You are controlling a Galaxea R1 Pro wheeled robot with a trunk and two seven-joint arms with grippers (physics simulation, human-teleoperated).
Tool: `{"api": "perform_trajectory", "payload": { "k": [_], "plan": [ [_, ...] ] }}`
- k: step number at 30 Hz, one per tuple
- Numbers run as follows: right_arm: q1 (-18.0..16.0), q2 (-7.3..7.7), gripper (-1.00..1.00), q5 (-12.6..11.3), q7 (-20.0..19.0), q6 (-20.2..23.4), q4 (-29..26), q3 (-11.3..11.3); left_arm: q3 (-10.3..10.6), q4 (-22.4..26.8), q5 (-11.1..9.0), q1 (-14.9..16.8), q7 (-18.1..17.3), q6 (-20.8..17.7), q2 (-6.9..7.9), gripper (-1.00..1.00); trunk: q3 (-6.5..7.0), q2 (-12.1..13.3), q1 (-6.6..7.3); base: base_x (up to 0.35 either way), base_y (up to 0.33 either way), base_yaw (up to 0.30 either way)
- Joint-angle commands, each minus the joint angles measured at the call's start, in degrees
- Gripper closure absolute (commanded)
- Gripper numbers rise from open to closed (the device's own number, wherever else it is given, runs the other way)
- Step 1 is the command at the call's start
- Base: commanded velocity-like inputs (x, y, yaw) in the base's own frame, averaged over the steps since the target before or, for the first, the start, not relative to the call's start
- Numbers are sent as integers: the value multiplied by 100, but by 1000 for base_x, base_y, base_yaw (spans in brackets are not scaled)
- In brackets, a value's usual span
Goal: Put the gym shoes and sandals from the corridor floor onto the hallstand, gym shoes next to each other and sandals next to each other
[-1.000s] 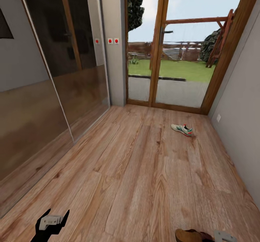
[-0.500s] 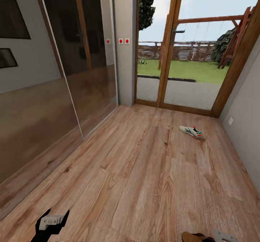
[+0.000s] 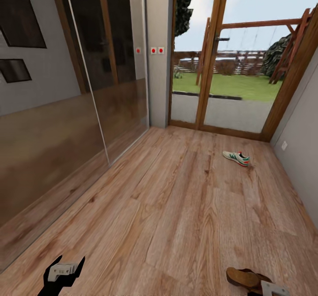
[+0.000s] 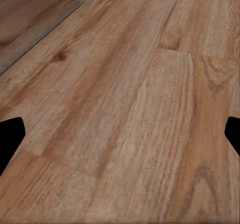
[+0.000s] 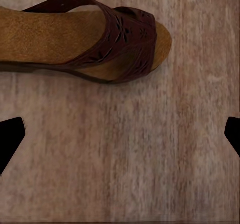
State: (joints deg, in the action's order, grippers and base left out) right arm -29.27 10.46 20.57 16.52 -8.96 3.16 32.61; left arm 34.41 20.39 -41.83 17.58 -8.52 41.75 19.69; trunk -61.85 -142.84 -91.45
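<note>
Footwear on view to you: one gym shoe (image 3: pixel 236 158) far off on the corridor floor (image 3: pixel 176 207) near the glass door (image 3: pixel 221 66); one sandal (image 5: pixel 85 36) on the planks just before your right gripper (image 5: pixel 120 134), jaws wide, holding nothing. Left gripper (image 4: pixel 120 134) likewise spread and empty. Neither item is racked, so shelving seems ahead. Sandal's heel end cut off at frame edge.

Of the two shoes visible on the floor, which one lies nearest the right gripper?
The brown sandal, lying just beside the right gripper at the near floor edge. The white sneaker lies far off near the glass door.
</note>
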Motion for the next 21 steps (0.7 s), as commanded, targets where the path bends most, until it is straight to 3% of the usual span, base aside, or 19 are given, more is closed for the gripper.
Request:
{"api": "perform_trajectory", "payload": {
  "k": [1,8,21],
  "plan": [
    [0,0,-100,0,0,0,0,0,0,0,0,0,0,0,0,-100,0,0,0,-72,48,48],
    [0,0,-100,0,0,0,0,0,1,0,0,0,1,0,0,-100,0,0,0,-39,26,150],
    [0,0,-100,0,0,0,0,0,2,0,0,0,1,0,0,-100,0,0,0,-9,6,260]
  ]
}}
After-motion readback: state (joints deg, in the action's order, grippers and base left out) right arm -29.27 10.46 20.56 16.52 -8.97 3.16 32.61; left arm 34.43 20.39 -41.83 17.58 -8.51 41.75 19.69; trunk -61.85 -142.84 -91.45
